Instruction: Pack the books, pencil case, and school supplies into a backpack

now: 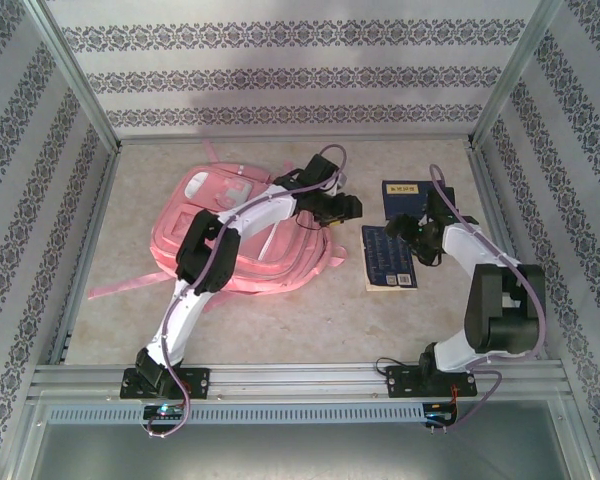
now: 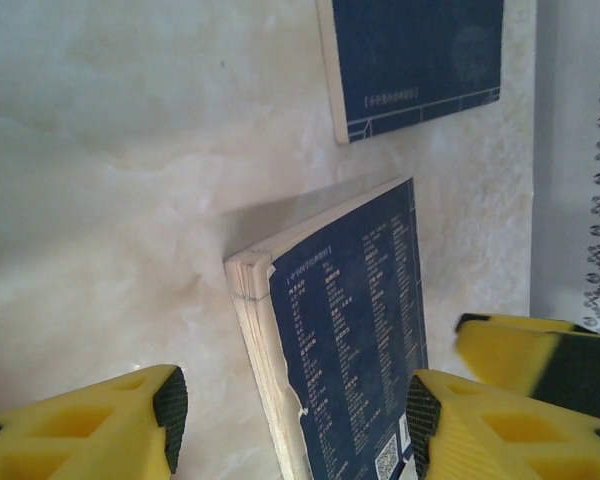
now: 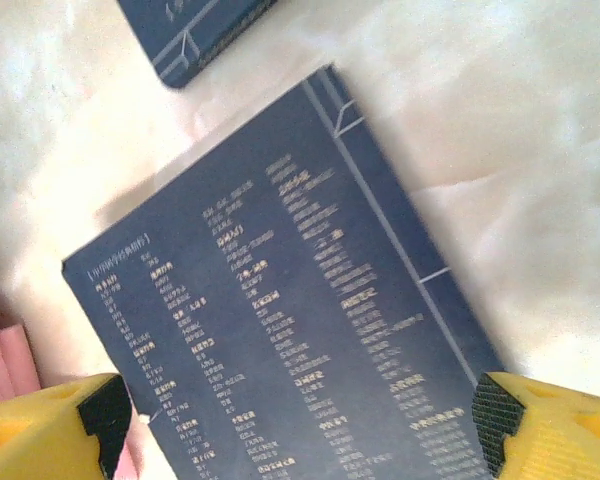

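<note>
Hanging beside the big pink cloth backpack [image 1: 230, 240], the open, empty left gripper [image 2: 295, 415] may bump the flat dark blue book [image 1: 390, 255] on the table [image 1: 280, 320] and slide it to the right beneath the open, empty right gripper [image 3: 300, 420].

We count two dark navy books on the table, the far book [image 1: 400, 195] and the near book [image 1: 388, 262]. We count one pink backpack [image 1: 270, 258]. We count two robot arms, the left arm [image 1: 180, 318] and the right arm [image 1: 500, 305].
</note>
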